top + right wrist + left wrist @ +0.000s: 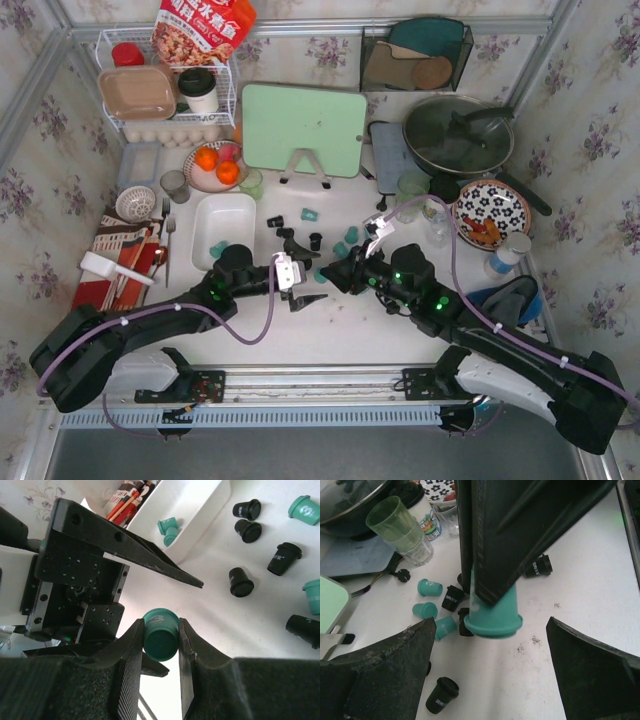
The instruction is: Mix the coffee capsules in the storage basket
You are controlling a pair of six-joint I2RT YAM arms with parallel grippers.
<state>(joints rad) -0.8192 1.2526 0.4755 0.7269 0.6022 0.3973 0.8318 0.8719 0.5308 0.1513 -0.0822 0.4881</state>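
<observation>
- White storage basket (225, 212) is lying left of centre on the table (340, 335), its long axis running away from the arms. A teal capsule (218, 247) is showing at its near end.
- Loose coffee capsules (316, 240), teal and black, are lying scattered to the right of the basket, outside its wall. The left gripper (310, 282) is standing spread wide, and the right gripper (328, 274) is sitting with its tips between those spread fingers. Bare table is lying open on the side nearer the bases.
- From the left wrist, its own fingers are standing far apart and gripping nothing. Between them the right gripper is pinching the held capsule (495, 616). This capsule is teal, with its axis running along those fingers, its flared rim lowest and its narrow end hidden. Teal and black capsules are lying on their sides at the left, pointing different ways, with green cups (395, 522) standing beyond. Bare table is lying open at the right.
- From the right wrist, both pads are pressing the held capsule's sides. The basket is lying beyond, with two of the coffee capsules, both teal, inside it on their sides. Black ones are lying at the right, outside its edge.
</observation>
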